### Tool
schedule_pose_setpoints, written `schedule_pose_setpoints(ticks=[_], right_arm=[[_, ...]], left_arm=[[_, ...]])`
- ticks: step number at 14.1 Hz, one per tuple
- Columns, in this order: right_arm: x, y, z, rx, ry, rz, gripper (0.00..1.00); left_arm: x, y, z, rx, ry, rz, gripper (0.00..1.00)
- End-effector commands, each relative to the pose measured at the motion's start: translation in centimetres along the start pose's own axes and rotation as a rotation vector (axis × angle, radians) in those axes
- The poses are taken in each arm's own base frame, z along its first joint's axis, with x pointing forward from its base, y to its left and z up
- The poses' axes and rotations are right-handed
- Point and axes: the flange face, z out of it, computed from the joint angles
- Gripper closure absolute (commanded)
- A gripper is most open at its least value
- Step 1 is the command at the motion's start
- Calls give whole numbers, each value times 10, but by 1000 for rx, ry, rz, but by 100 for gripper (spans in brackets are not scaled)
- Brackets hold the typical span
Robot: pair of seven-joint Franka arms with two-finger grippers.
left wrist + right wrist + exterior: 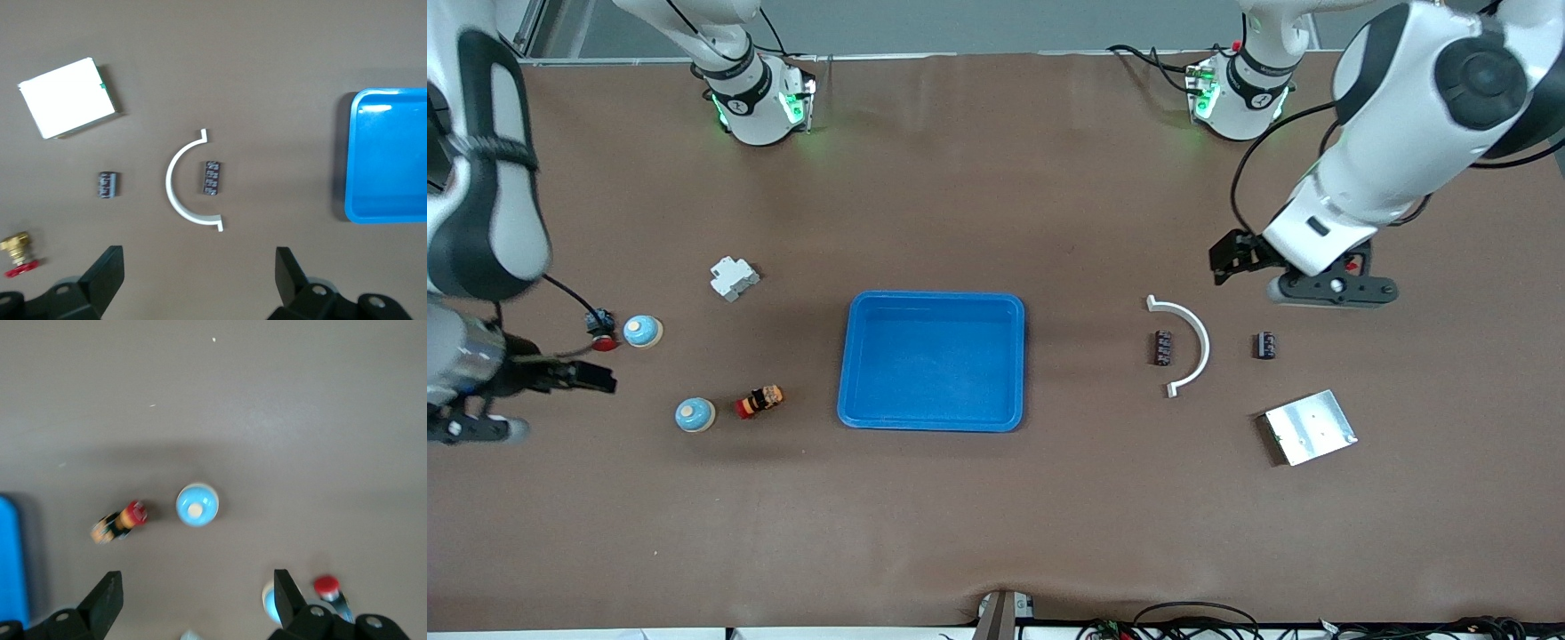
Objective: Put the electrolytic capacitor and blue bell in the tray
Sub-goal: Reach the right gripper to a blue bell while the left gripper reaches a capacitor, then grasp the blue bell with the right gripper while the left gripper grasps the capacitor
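You are at the very start: the blue tray (pixel 932 360) sits in the middle of the worktop (pixel 996 533) with nothing in it. Toward the right arm's end from the tray, one blue bell (pixel 695 414) lies nearest the camera, and a second blue bell (pixel 643 331) lies farther off. Toward the left arm's end, two small black capacitors (pixel 1162 347) (pixel 1264 345) lie level with the tray. Your right hand (pixel 560 377) hangs wide open near the bells. Your left hand (pixel 1240 258) hangs wide open near the capacitors. Next, lower both hands, each over its part, and squeeze.
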Motion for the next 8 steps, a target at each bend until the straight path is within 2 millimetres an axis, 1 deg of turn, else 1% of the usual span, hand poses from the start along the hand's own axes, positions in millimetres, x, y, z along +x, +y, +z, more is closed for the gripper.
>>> schedule_pose_setpoints(ticks=[1, 2, 3, 5, 6, 7, 8], right_arm=[[13, 3, 59, -17, 14, 7, 0], [14, 2, 88, -14, 10, 5, 0], [12, 6, 112, -10, 3, 11, 0], [13, -3, 137, -6, -12, 13, 0], [15, -8, 145, -6, -12, 30, 0], [13, -9, 150, -1, -20, 37, 0], [13, -12, 152, -2, -23, 33, 0]], left_arm=[[-8, 11, 34, -4, 23, -19, 0], [-9, 14, 48, 1, 19, -14, 0], [-12, 20, 62, 10, 22, 1, 0], [-18, 27, 93, 26, 45, -2, 0], [-23, 32, 109, 35, 55, 5, 0], [-25, 39, 127, 39, 59, 14, 0], [-26, 41, 145, 54, 66, 16, 0]])
